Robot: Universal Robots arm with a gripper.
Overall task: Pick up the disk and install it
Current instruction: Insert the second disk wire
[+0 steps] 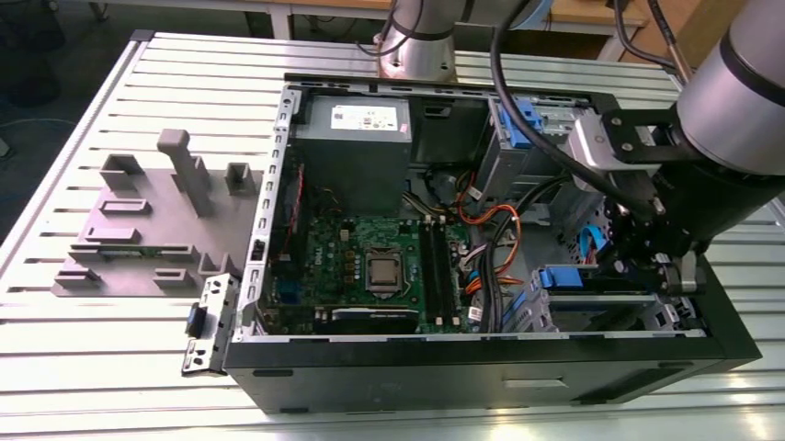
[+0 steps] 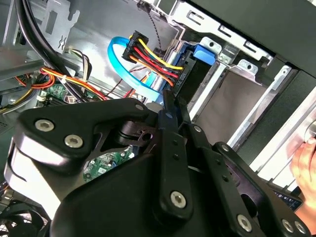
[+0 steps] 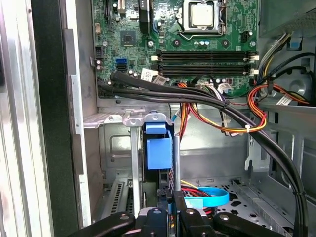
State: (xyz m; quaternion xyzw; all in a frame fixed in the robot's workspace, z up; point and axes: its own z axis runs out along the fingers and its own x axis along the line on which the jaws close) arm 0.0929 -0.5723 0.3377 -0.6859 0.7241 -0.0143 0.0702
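The disk (image 3: 159, 148) stands on edge in the drive cage at the case's front corner, its blue rail and blue tab facing the camera in the first wrist view. In the second wrist view the disk (image 2: 197, 66) shows as a dark slab with a blue tab, and red-yellow-black power wires and a light-blue data cable are plugged in beside it. My gripper (image 3: 171, 200) is almost shut, fingertips right at the disk's near edge, most likely with that edge held between them. In the exterior view my gripper (image 1: 653, 268) reaches down into the case on the exterior view's right, next to the blue-railed disk (image 1: 572, 276).
The open computer case (image 1: 491, 354) lies on a slatted metal table (image 1: 110, 358). Inside are the motherboard (image 1: 368, 266), a grey power-supply box (image 1: 353, 138) and bundled black cables (image 3: 197, 96). A grey fixture block (image 1: 147, 220) sits on the exterior view's left. A hand (image 2: 303, 165) shows past the case wall.
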